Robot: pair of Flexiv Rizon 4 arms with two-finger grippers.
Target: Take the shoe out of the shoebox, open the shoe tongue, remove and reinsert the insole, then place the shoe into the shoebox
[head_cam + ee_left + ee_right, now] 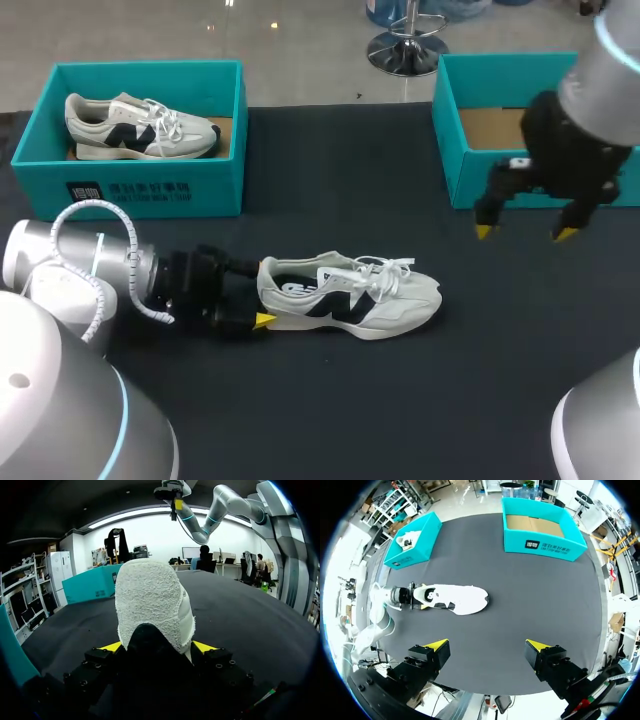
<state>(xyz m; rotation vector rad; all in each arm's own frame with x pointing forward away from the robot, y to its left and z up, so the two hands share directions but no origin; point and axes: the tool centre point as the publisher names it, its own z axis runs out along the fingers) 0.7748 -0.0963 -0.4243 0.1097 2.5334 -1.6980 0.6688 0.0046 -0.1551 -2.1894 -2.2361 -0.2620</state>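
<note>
the shoe is out and stands on the table, well apart from the empty shoebox; tongue, insole and return seem left to do. the left tool, low and level, clamps the heel. the right tool hangs spread wide, empty, near the shoebox.

One table, black matte top, took up nearly the whole head view; its far edge ran straight across the back. Right wrist camera showed the same dark top with its edges visible all round. Light was even and diffuse; surface dull, greyer toward the far side.
</note>
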